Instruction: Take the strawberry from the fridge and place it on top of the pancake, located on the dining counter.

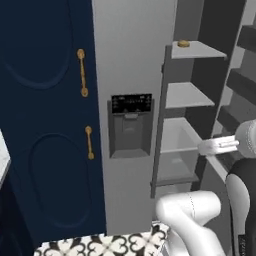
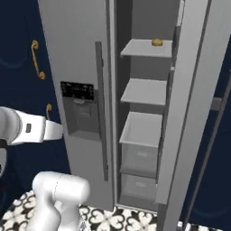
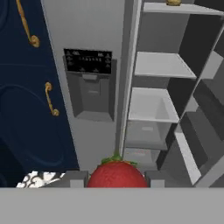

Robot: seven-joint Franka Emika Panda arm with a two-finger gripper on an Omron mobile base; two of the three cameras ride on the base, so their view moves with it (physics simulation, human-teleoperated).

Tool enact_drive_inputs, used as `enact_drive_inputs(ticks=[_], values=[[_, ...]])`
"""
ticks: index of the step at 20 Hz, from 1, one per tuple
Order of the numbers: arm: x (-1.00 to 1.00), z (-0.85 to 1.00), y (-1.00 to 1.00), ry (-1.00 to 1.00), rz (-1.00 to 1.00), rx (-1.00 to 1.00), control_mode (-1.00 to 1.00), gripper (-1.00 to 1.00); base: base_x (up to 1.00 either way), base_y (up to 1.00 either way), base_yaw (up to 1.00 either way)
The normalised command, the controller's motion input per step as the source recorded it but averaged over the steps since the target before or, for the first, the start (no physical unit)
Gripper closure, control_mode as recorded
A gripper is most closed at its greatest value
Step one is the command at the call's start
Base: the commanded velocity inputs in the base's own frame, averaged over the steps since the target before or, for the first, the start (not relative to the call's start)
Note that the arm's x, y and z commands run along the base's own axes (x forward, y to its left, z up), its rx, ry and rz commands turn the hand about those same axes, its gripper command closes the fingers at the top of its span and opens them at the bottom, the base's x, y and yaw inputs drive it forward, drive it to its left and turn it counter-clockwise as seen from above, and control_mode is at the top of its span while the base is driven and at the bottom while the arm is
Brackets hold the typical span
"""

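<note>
The strawberry (image 3: 116,175), red with a green top, sits between my gripper's (image 3: 116,180) two grey fingertips (image 3: 72,178) at the bottom of the hand view. The gripper is shut on it and is held back from the fridge (image 1: 131,60), facing it. The fridge is light grey with a dark dispenser panel (image 3: 89,83). Its left door is closed and its right door (image 2: 189,103) is swung open, showing white shelves (image 2: 145,92) and drawers. The pancake and the dining counter are out of view.
A small golden-brown lump (image 1: 183,43) lies on the fridge's top shelf. Navy cabinets with gold handles (image 1: 81,72) stand left of the fridge. A pale counter corner (image 1: 3,155) pokes in at the far left. The floor (image 1: 100,246) is patterned tile.
</note>
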Motion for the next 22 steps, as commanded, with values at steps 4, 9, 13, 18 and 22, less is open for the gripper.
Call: enact_drive_inputs(ticks=[4,9,13,18,22], values=[[0.0,0.0,0.0,0.0,0.0,0.0,1.0,1.0,-1.0,0.71,0.0],[0.0,0.0,0.0,0.0,0.0,0.0,1.0,1.0,-0.41,0.25,-0.53],[0.0,0.0,0.0,0.0,0.0,0.0,1.0,1.0,0.0,-0.04,-0.95],[0.0,0.0,0.0,0.0,0.0,0.0,1.0,1.0,0.0,-0.19,-0.9],[0.0,0.0,0.0,0.0,0.0,0.0,1.0,1.0,0.0,-0.37,-0.85]])
